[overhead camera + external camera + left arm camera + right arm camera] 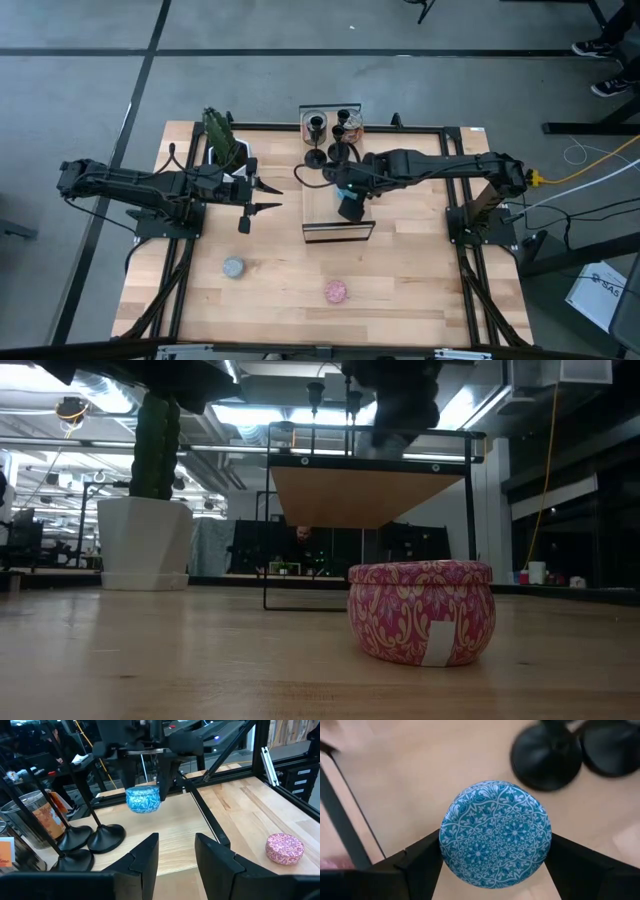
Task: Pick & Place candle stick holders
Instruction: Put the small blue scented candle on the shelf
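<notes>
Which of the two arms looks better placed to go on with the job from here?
Probably the right arm. Its tool is shut on the blue tin and hangs beside the black candle holders at the raised shelf. The left tool is open, empty, and farther away near the potted plant.

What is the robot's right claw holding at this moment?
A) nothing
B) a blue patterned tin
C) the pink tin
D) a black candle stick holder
B: the right claw has a finger on each side of the blue patterned tin, lifted above the wooden shelf.
</notes>
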Motion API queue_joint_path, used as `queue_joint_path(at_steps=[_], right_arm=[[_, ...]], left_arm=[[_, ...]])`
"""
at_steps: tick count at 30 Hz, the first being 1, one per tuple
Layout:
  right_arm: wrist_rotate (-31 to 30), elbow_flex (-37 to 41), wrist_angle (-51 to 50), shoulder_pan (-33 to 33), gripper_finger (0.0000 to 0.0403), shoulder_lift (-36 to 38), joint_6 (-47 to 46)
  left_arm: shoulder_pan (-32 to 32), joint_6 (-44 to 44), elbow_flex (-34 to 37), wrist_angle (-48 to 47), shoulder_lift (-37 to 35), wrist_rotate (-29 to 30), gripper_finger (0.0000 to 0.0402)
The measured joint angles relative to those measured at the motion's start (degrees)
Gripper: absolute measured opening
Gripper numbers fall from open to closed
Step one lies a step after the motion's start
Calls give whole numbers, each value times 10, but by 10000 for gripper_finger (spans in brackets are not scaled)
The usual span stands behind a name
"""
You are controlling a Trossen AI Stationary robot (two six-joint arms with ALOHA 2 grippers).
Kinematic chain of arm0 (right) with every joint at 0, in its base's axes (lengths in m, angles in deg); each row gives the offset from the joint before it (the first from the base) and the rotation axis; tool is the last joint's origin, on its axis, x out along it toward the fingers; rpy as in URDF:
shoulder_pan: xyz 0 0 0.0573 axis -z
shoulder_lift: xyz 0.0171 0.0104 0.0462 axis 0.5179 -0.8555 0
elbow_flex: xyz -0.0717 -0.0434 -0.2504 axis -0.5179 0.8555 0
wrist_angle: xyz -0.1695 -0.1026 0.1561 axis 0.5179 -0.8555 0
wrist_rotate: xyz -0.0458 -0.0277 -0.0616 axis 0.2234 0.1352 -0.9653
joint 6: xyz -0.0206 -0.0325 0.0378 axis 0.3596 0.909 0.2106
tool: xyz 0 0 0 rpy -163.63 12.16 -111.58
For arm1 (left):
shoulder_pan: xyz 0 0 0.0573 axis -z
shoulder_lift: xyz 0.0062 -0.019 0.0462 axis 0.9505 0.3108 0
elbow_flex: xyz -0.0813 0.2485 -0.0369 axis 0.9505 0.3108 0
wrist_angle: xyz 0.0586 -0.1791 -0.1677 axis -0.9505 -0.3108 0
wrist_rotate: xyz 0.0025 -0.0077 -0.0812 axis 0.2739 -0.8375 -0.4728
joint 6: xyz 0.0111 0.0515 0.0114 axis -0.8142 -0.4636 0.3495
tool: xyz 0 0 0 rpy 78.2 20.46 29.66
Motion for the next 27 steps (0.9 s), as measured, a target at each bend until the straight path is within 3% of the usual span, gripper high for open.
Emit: queue_joint_path(at_steps=[9,23,27], right_arm=[[2,0,-43,0,317,0,41],[-3,35,-23,0,317,0,57],[-7,35,-23,0,336,0,59]], left_arm=[[0,0,0,0,0,0,123],[0,0,0,0,0,0,122],[0,0,0,0,0,0,125]])
